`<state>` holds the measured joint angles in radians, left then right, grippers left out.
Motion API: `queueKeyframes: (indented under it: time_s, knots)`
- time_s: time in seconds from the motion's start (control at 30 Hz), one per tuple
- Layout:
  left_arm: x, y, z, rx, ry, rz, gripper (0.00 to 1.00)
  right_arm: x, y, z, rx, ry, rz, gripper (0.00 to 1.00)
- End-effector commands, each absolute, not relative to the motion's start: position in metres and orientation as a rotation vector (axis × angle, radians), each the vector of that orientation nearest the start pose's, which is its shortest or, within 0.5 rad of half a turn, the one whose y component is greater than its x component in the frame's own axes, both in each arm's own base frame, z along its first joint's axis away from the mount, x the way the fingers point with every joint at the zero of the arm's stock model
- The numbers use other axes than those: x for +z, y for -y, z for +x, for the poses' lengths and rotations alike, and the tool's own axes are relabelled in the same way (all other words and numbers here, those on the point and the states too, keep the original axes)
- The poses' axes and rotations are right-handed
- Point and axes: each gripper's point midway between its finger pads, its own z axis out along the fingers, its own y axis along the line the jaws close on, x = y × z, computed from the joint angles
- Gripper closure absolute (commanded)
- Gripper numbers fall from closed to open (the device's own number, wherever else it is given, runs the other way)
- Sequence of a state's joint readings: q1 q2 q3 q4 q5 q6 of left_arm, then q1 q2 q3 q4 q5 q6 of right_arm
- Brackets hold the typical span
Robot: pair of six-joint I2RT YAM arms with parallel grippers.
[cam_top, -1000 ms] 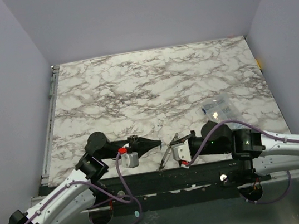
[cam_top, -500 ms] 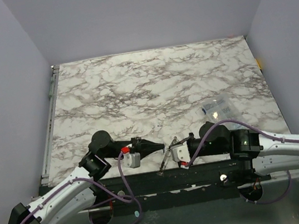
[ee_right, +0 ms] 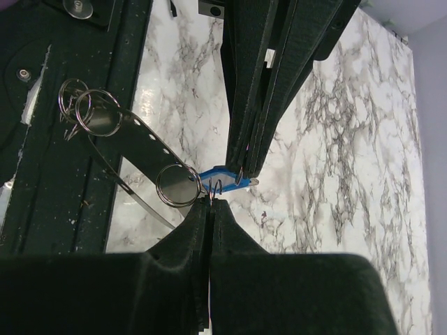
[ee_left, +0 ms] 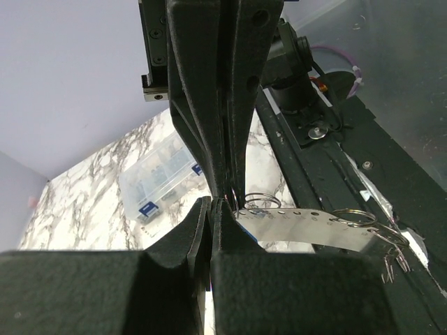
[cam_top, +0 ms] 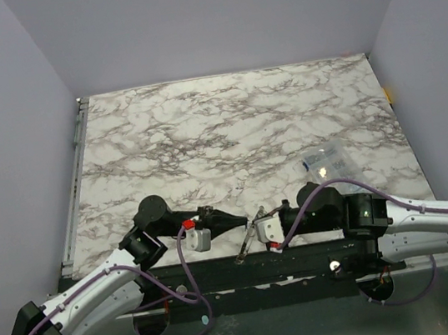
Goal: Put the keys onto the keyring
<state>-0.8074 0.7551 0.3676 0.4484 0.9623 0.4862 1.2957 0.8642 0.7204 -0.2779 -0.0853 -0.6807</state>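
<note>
Two arms work over the marble table (cam_top: pixel 201 129). Only one key shows, the blue key (ee_right: pixel 218 174); no green or yellow one can be made out. One perforated metal strip (ee_right: pixel 136 143) carries three large wire rings: the keyring (ee_right: pixel 159 188) at its near end and a pair of overlapping rings (ee_right: pixel 77 98) at its far end. A much smaller wire loop (ee_right: pixel 214 187) sits just beside the key. The left arm reaches in from the lower left along the table's near edge, forearm low. The left gripper (cam_top: pixel 233 217) points right, its jaws pressed together on the blue key; the coloured head sticks out one side and a sliver of metal the other. The right arm reaches in from the right, and the right gripper (cam_top: pixel 258 215) points left, nearly tip to tip with the other. Its jaws are closed and pinch the rim of the keyring, from which the strip slants down over the dark front rail. Where key, loop and ring meet is too small and crowded to show whether the key is threaded on. The key's blade is mostly hidden between the fingers. Further right, well apart, lies one clear plastic box (cam_top: pixel 324 161).
</note>
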Motion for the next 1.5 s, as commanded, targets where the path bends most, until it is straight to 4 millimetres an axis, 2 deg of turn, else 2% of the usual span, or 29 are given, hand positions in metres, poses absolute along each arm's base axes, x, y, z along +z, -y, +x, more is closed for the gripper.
queueKeyframes:
  time_s: [0.0,1.47]
  knots:
    - [0.2404,0.2879,0.0789,-1.010,-0.588,1.499,1.00,0.2155,-0.3078,0.0938,0.516,-1.033,-1.688,0.99]
    - [0.2371,0.2922,0.0719,-1.060,-0.601,1.512,1.00,0.2136,-0.3088,0.0949,0.511,-1.038,-1.690,0.99]
